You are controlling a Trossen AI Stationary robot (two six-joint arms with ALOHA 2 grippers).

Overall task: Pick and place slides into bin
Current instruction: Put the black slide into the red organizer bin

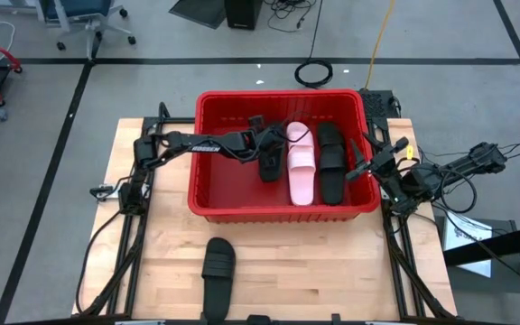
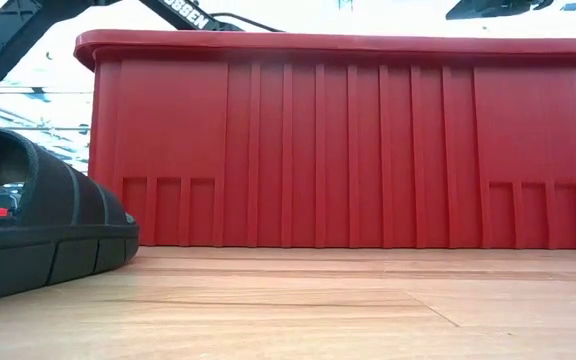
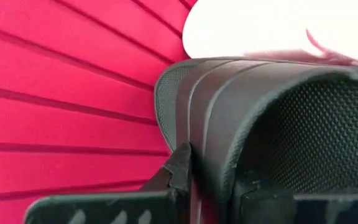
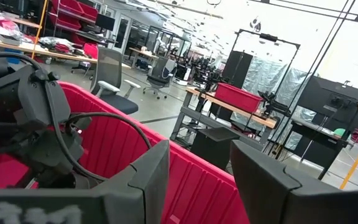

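The red bin (image 1: 208,153) stands at the table's far middle; the low view shows its front wall (image 2: 348,150). Inside it, a pale pink slide (image 1: 301,167) and a black slide (image 1: 331,162) lie side by side on their soles. My left gripper (image 1: 264,144) reaches into the bin from the left and is shut on another black slide (image 1: 270,165), just left of the pink one. A further black slide (image 1: 217,264) lies on its sole on the table in front of the bin. My right gripper (image 4: 201,186) waits open at the bin's right rim. My left gripper holds the black slide by its wide strap (image 3: 204,124), at the strap's edge. One finger (image 3: 178,167) is on the ribbed outside and the other is inside the strap, against its textured lining. The fingers slant down from the left. Whether the slide rests on the bin floor I cannot tell.
The bin floor (image 1: 224,181) left of the held slide is bare red plastic. Wooden table top (image 1: 332,271) lies open in front of the bin, right of the lone black slide (image 2: 38,215). Cables run along both table sides.
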